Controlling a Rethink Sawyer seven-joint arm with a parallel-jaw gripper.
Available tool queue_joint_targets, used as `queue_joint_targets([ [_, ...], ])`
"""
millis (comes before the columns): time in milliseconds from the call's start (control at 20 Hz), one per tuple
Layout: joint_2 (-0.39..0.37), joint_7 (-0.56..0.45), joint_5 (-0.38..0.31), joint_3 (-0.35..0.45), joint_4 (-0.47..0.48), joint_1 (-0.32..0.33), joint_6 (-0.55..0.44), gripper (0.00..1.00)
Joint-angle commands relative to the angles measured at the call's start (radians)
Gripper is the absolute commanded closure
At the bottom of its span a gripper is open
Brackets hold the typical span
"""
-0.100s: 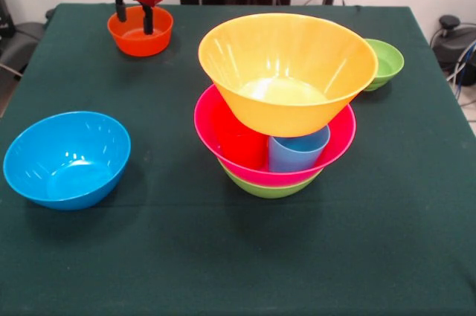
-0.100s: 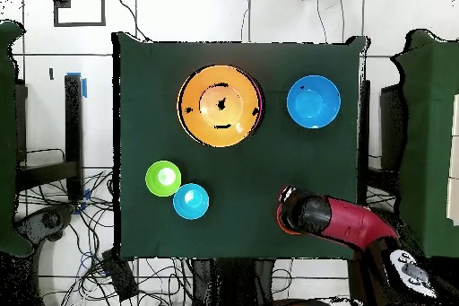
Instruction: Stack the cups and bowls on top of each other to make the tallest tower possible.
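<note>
My gripper [image 1: 134, 18] is open at the far left and lowered onto the small orange bowl [image 1: 140, 32]. One finger is inside the bowl and the other is over its opening. The tower stands mid-table: a green bowl [image 1: 269, 186] at the bottom and a large pink bowl [image 1: 216, 119] in it. The pink bowl holds a red cup [image 1: 242, 146] and a light blue cup [image 1: 297, 151], and the large yellow-orange bowl [image 1: 286, 71] rests on them. In the overhead view the yellow-orange bowl [image 2: 220, 105] hides the rest of the tower.
A medium blue bowl [image 1: 67, 158] sits alone at the near left. A small green bowl [image 1: 385, 63] stands at the far right. The overhead view also shows a small blue bowl [image 2: 191, 200] beside the small green bowl [image 2: 163, 178], and the red arm [image 2: 345, 222] covers the orange bowl.
</note>
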State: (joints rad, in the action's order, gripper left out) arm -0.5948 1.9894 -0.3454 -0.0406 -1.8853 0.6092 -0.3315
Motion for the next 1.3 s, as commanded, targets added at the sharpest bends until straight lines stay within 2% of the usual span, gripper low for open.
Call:
queue_joint_targets([
  [50,-0.009,0.030,-0.032,0.100,-0.082,-0.027,0.024,0.00],
  [700,-0.042,0.043,-0.001,0.107,-0.096,-0.054,-0.007,0.00],
  [850,-0.016,0.060,-0.014,0.094,-0.074,-0.078,0.032,0.00],
  [1300,0.053,0.067,-0.011,0.130,-0.064,-0.071,0.108,0.00],
])
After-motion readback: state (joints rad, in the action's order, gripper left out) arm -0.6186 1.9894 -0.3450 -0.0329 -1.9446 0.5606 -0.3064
